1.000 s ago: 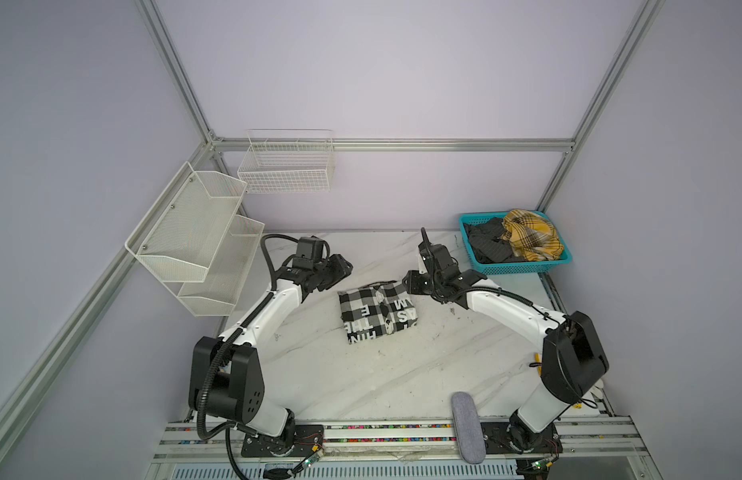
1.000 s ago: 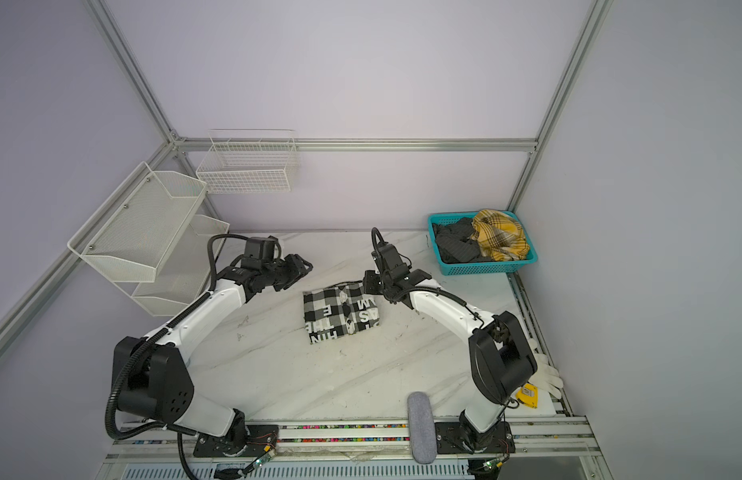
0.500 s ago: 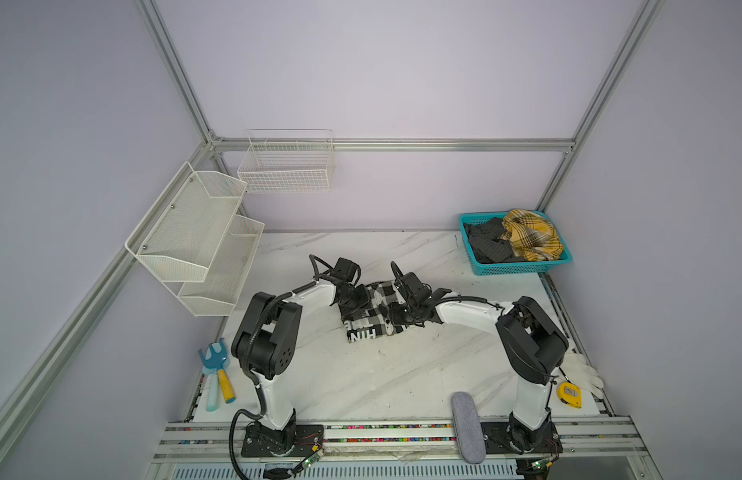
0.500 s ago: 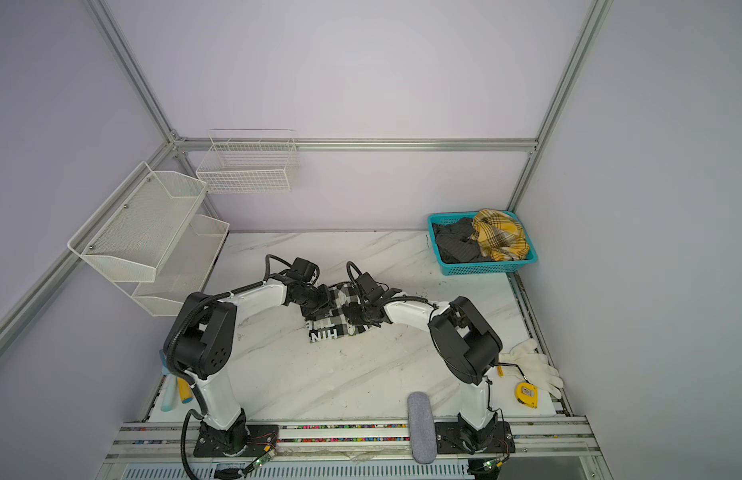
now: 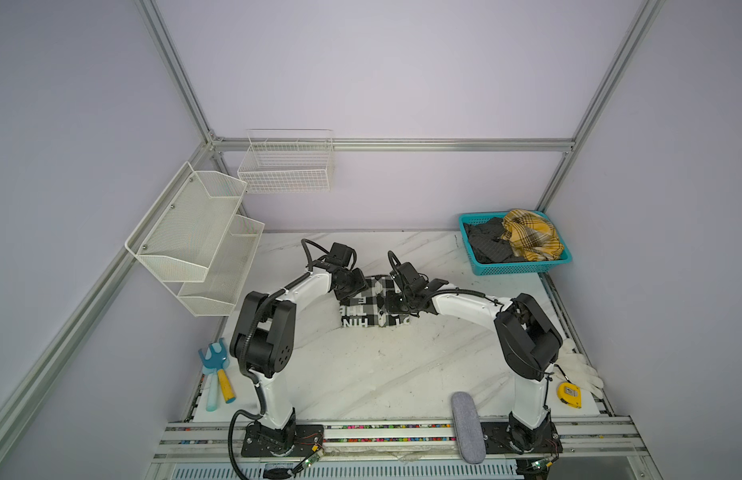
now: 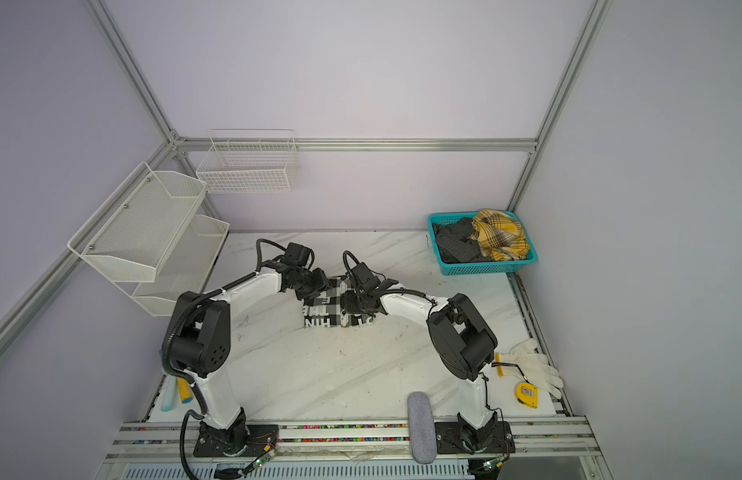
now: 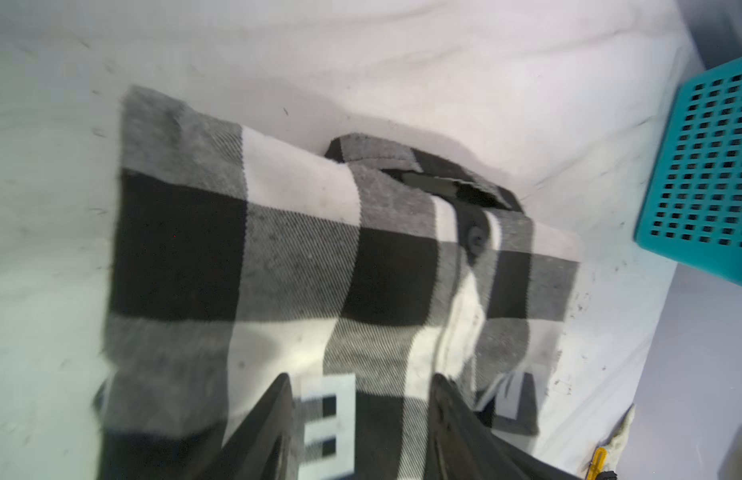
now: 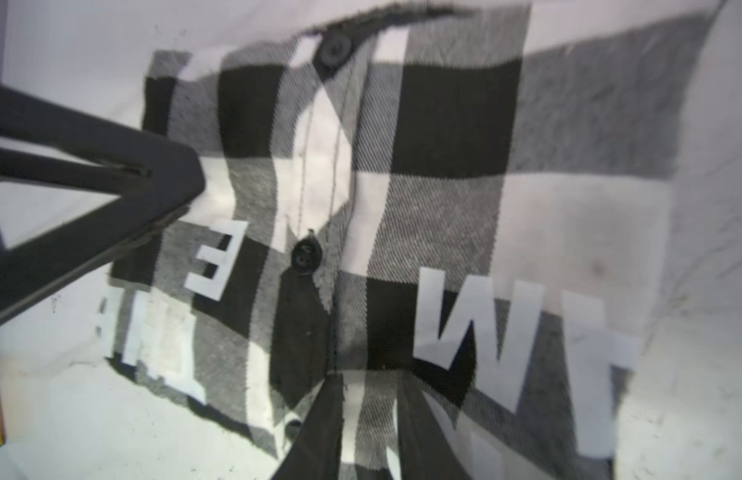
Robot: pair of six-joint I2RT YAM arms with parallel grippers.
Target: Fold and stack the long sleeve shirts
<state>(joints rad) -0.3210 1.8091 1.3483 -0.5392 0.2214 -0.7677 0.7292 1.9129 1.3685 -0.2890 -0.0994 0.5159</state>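
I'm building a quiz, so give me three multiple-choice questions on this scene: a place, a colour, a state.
1. Where is the yellow plaid shirt? A in the teal basket; B flat on the table; C beside the tape measure.
2. What colour is the tape measure? A red; B yellow; C green.
3. The checked shirt is: A crumpled in the basket; B spread out unfolded; C folded on the table.
Answers: A, it lies heaped in the basket; B, its case is yellow; C, it lies as a compact rectangle.
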